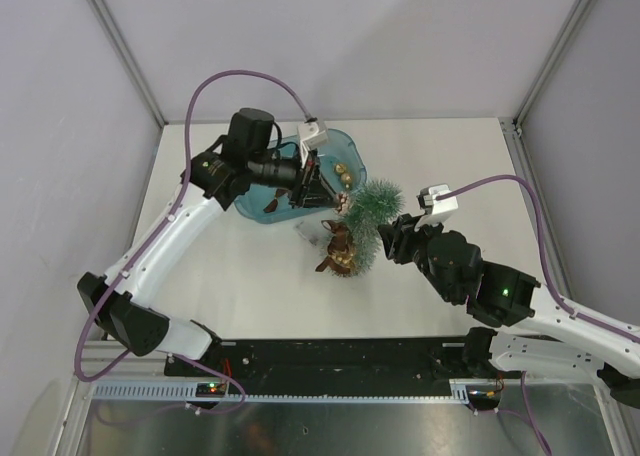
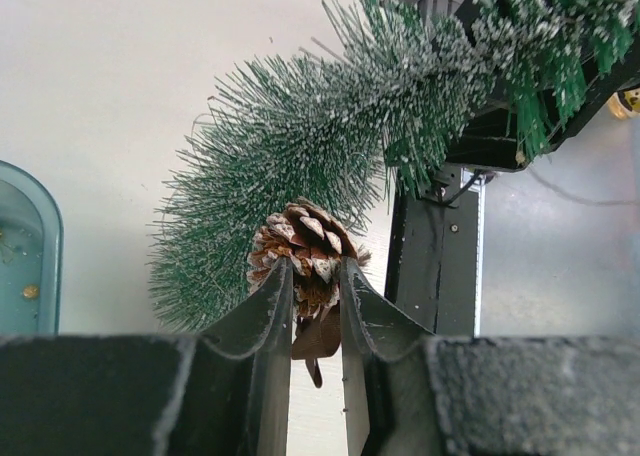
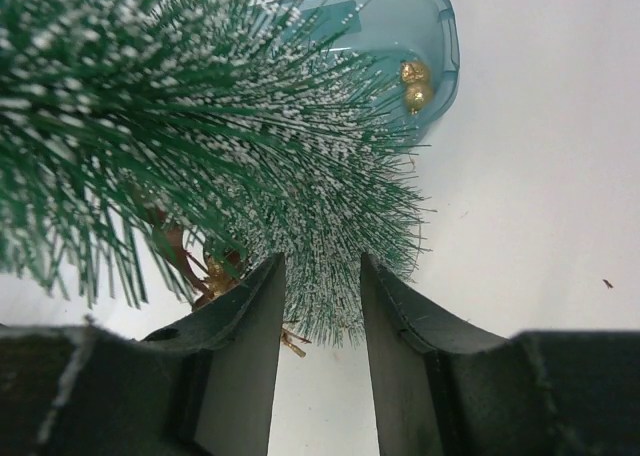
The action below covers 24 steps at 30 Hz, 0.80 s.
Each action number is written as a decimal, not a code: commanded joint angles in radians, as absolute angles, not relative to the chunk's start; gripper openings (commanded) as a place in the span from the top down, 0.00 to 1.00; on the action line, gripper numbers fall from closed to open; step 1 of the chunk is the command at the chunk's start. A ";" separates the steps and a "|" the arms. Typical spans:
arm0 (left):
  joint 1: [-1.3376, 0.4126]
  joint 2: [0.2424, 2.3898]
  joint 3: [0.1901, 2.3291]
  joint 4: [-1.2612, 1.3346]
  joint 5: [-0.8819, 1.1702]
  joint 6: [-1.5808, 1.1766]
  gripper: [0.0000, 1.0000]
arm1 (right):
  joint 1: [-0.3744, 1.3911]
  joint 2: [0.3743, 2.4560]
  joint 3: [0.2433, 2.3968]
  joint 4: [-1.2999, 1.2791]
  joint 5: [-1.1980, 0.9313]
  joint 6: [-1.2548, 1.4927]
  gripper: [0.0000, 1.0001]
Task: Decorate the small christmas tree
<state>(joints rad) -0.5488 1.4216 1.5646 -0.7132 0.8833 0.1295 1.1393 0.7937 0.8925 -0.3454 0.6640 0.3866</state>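
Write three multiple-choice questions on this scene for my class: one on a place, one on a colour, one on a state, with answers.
1. The pine cone is: A in the right claw; B in the left claw; C inside the tub.
2. The tub is: A red; B blue; C yellow.
3. The right claw is: A open, empty; B shut on the pine cone; C shut on the small christmas tree.
Answers: B, its fingers pinch the cone; B, its wall is translucent blue; C, needles fill its gap.
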 commanded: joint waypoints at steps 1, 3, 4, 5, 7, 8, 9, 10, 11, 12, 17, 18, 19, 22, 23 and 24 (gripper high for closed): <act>-0.584 1.399 1.532 -0.702 0.822 0.137 0.86 | 1.135 0.794 0.931 -0.303 0.661 0.373 0.59; -0.595 1.401 1.521 -0.702 0.801 0.146 0.86 | 1.135 0.794 0.931 -0.298 0.660 0.371 0.60; -0.599 1.401 1.519 -0.701 0.790 0.148 0.85 | 1.135 0.795 0.931 -0.297 0.659 0.370 0.60; -0.601 1.401 1.519 -0.701 0.783 0.149 0.84 | 1.135 0.795 0.931 -0.297 0.659 0.369 0.60; -0.602 1.401 1.521 -0.701 0.774 0.153 0.82 | 1.135 0.795 0.931 -0.296 0.658 0.369 0.59; -0.603 1.399 1.523 -0.701 0.768 0.155 0.81 | 1.135 0.794 0.931 -0.295 0.658 0.368 0.60; -0.603 1.398 1.525 -0.701 0.764 0.156 0.80 | 1.135 0.793 0.930 -0.296 0.659 0.368 0.60; -0.603 1.396 1.525 -0.701 0.757 0.158 0.80 | 1.134 0.793 0.931 -0.296 0.658 0.368 0.60; -0.602 1.396 1.526 -0.701 0.750 0.159 0.80 | 1.135 0.793 0.930 -0.297 0.658 0.369 0.60; -0.602 1.394 1.525 -0.701 0.744 0.160 0.80 | 1.135 0.793 0.931 -0.296 0.658 0.369 0.60; -0.602 1.389 1.526 -0.701 0.720 0.158 0.60 | 1.135 0.793 0.931 -0.297 0.655 0.372 0.60; -0.602 1.388 1.528 -0.701 0.714 0.156 0.54 | 1.135 0.793 0.930 -0.297 0.655 0.373 0.60; -0.601 1.387 1.531 -0.701 0.707 0.154 0.47 | 1.135 0.793 0.931 -0.297 0.655 0.373 0.60; -0.601 1.384 1.538 -0.702 0.688 0.149 0.26 | 1.135 0.793 0.931 -0.294 0.655 0.373 0.60; -0.601 1.382 1.539 -0.702 0.683 0.148 0.21 | 1.135 0.793 0.931 -0.293 0.655 0.372 0.60; -0.601 1.381 1.540 -0.702 0.679 0.148 0.18 | 1.135 0.794 0.931 -0.292 0.655 0.373 0.60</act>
